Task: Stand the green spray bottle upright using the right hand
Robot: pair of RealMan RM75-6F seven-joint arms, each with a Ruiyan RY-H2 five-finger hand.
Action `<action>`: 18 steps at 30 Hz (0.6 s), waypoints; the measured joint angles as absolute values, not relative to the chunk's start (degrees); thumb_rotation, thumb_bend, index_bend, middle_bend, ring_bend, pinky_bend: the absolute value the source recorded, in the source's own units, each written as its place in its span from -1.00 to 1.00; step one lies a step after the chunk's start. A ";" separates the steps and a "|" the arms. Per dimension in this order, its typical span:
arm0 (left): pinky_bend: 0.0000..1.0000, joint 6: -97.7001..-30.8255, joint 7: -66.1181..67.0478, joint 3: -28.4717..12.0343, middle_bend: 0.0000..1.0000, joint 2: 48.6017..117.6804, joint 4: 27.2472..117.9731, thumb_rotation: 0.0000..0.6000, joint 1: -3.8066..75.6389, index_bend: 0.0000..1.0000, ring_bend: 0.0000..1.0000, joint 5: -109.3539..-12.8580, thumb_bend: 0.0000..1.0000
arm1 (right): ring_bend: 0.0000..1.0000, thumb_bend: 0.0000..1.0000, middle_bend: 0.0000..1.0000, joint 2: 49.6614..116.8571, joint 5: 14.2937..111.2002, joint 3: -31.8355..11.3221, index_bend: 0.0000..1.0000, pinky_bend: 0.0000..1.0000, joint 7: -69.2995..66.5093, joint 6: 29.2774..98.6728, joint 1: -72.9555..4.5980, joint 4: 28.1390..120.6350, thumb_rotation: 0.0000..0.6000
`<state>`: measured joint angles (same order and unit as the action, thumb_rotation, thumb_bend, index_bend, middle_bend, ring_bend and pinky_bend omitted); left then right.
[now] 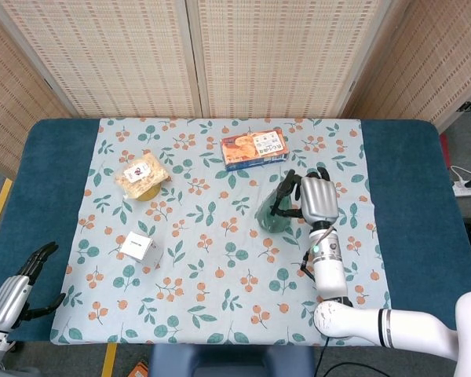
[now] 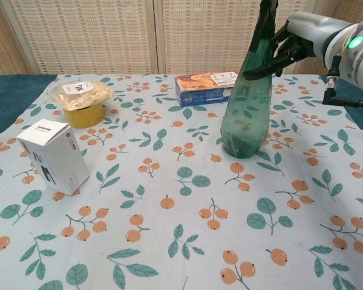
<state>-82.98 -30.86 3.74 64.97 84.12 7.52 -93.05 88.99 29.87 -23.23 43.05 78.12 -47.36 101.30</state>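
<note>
The green spray bottle (image 2: 247, 103) stands on its base on the floral cloth, leaning slightly, with its dark spray head at the top edge of the chest view. My right hand (image 2: 302, 36) grips its upper part, fingers wrapped around the neck just below the spray head. From the head view the bottle (image 1: 271, 214) sits just left of the right hand (image 1: 318, 200), right of the cloth's centre. My left hand (image 1: 20, 287) hangs low at the table's near left corner, fingers apart and holding nothing.
An orange snack box (image 1: 254, 148) lies behind the bottle. A yellow tub with a bagged snack on top (image 1: 144, 177) stands at the left, and a small white box (image 1: 137, 247) nearer the front left. The floral cloth (image 1: 220, 314) covers a blue table.
</note>
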 measured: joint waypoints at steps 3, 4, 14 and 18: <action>-0.66 -83.11 -30.95 3.70 -1.00 64.96 84.13 1.00 7.47 -1.00 -1.00 -93.00 -0.44 | -0.55 -1.00 0.03 88.48 29.88 -22.89 0.01 -0.87 43.01 77.69 -47.25 101.78 1.00; -0.66 -83.10 -30.92 3.70 -1.00 64.97 84.10 1.00 7.47 -1.00 -1.00 -92.99 -0.44 | -0.57 -1.00 0.00 88.30 29.80 -22.80 -0.02 -0.87 43.01 77.55 -47.22 102.06 1.00; -0.66 -83.31 -30.59 3.75 -1.00 64.98 84.21 1.00 7.42 -1.00 -1.00 -93.19 -0.43 | -0.80 -1.00 -0.32 86.92 30.20 -20.80 -0.48 -0.96 43.54 77.56 -46.71 103.51 1.00; -0.66 -83.18 -30.65 3.73 -1.00 65.07 84.03 1.00 7.46 -1.00 -1.00 -93.11 -0.43 | -0.87 -1.00 -0.42 85.92 30.24 -20.38 -0.64 -1.00 43.78 77.90 -46.35 104.56 1.00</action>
<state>-83.18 -30.65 3.73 65.07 84.03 7.46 -93.11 85.92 30.24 -20.38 43.78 77.90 -46.35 104.56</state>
